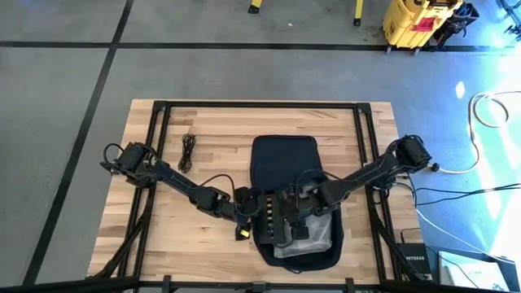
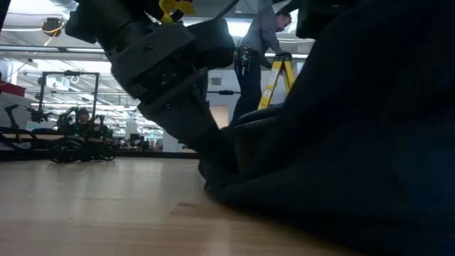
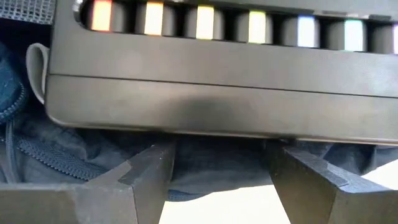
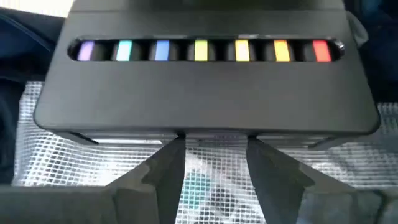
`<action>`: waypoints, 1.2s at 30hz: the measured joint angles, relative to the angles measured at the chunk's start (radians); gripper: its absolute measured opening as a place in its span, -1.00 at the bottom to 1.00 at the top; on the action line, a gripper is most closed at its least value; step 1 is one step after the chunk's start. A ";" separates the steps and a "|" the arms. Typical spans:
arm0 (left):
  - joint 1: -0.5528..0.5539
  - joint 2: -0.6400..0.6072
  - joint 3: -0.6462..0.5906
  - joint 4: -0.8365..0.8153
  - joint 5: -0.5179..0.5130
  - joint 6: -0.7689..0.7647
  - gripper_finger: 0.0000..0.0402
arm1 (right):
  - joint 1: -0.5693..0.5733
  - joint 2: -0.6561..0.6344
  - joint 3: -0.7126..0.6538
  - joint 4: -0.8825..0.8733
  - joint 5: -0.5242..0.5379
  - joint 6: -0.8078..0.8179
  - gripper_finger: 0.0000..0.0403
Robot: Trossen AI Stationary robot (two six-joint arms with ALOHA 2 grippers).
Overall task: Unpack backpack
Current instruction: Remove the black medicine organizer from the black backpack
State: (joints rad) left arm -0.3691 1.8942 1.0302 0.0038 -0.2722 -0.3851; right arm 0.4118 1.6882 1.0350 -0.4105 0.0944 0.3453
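Backpack (image 1: 285, 167): flat at table centre, mouth open toward the arms. Dark box with coloured markers (image 1: 273, 213): at the mouth, flanked for extraction. Left gripper (image 3: 214, 180): spread, apparently empty. Right gripper (image 4: 214, 171): parted, grip unclear.

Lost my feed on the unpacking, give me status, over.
Both grippers at backpack mouth. Right gripper fingers meet dark case with colored row; left gripper open beside it. Case half out over mesh pouch. Cable lies clear.
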 joint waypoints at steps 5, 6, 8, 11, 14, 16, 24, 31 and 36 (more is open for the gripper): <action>-0.001 0.000 -0.001 -0.012 0.003 -0.005 0.18 | 0.000 0.000 0.040 0.020 0.002 -0.016 -0.24; -0.002 0.000 -0.001 -0.016 0.003 -0.005 0.18 | 0.000 0.000 0.049 0.021 0.002 -0.020 -0.24; -0.002 0.000 -0.001 -0.028 0.004 -0.006 0.18 | 0.000 -0.001 0.060 0.044 0.008 -0.034 -0.24; -0.002 0.000 -0.001 -0.040 0.004 -0.009 0.18 | -0.001 -0.001 0.074 0.060 0.018 -0.040 -0.24; -0.001 -0.006 -0.001 -0.067 0.001 -0.014 0.18 | 0.000 -0.001 0.086 0.076 0.018 -0.044 -0.24; 0.002 -0.015 0.000 -0.096 -0.005 -0.015 0.18 | 0.000 -0.001 0.087 0.079 0.018 -0.047 -0.24; 0.008 -0.058 0.007 -0.252 -0.003 0.032 0.18 | 0.000 0.000 0.087 0.086 0.026 -0.058 -0.24; 0.007 -0.102 0.071 -0.475 -0.066 0.079 0.18 | 0.000 -0.002 0.087 0.003 0.036 -0.032 -0.24; 0.003 -0.158 0.108 -0.451 -0.080 0.119 0.18 | 0.000 0.037 0.086 0.004 0.048 -0.013 -0.24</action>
State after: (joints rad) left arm -0.3656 1.7365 1.1385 -0.4470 -0.3526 -0.2665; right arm 0.4118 1.7254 1.1213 -0.4069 0.1427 0.3319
